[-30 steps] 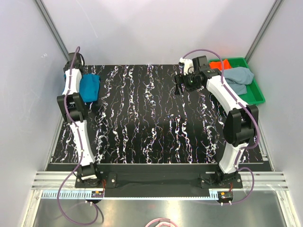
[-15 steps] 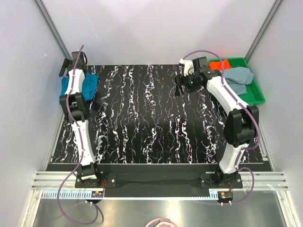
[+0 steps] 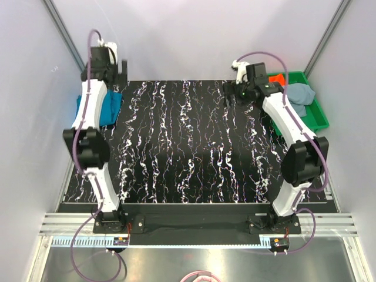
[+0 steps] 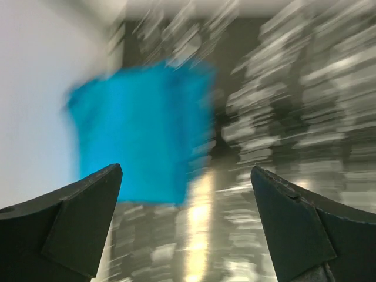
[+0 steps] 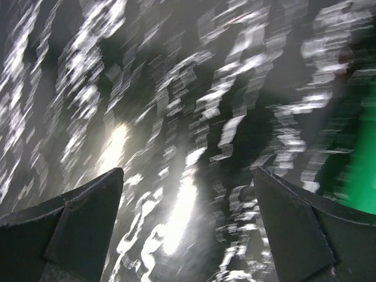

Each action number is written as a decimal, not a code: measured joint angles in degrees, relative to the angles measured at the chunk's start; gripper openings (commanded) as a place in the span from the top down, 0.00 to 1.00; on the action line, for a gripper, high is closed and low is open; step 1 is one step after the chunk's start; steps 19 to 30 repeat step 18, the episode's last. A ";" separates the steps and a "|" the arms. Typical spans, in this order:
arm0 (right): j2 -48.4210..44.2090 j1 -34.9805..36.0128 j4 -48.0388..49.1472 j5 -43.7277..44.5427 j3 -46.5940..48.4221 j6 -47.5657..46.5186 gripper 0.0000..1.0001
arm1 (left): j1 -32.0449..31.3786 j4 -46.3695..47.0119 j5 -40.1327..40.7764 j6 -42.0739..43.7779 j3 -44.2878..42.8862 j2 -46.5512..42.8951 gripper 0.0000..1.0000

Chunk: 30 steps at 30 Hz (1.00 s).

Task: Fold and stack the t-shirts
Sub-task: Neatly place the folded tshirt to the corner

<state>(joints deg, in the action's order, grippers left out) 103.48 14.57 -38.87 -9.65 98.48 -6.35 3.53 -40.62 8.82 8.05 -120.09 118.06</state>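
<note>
The teal-blue t-shirt (image 3: 109,106) lies folded at the far left edge of the table; it shows blurred in the left wrist view (image 4: 141,129). My left gripper (image 3: 117,69) hangs above and behind it, open and holding nothing (image 4: 187,194). The grey-blue t-shirt (image 3: 297,94) is heaped in the green tray (image 3: 318,120) at the far right, with the orange-red t-shirt (image 3: 276,79) behind it. My right gripper (image 3: 232,93) is open over bare table just left of the tray (image 5: 188,200).
The black table top with white marbling (image 3: 188,147) spans the middle. Grey walls close in on the left, back and right. The tray's green edge (image 5: 361,176) shows at the right of the right wrist view.
My left gripper has opened, let go of the teal-blue t-shirt and risen up and back from it. The right gripper has swung a little back and to the right and opened slightly wider.
</note>
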 measured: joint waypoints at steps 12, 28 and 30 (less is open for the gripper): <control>-15.54 -0.74 9.20 27.61 -11.65 5.51 0.00 | -4.85 6.19 -18.86 -15.82 19.41 -25.73 0.01; -23.63 -0.74 9.01 28.24 -18.34 5.95 0.00 | -13.05 3.69 -10.73 -11.41 25.83 -25.77 0.01; -23.63 -0.74 9.01 28.24 -18.34 5.95 0.00 | -13.05 3.69 -10.73 -11.41 25.83 -25.77 0.01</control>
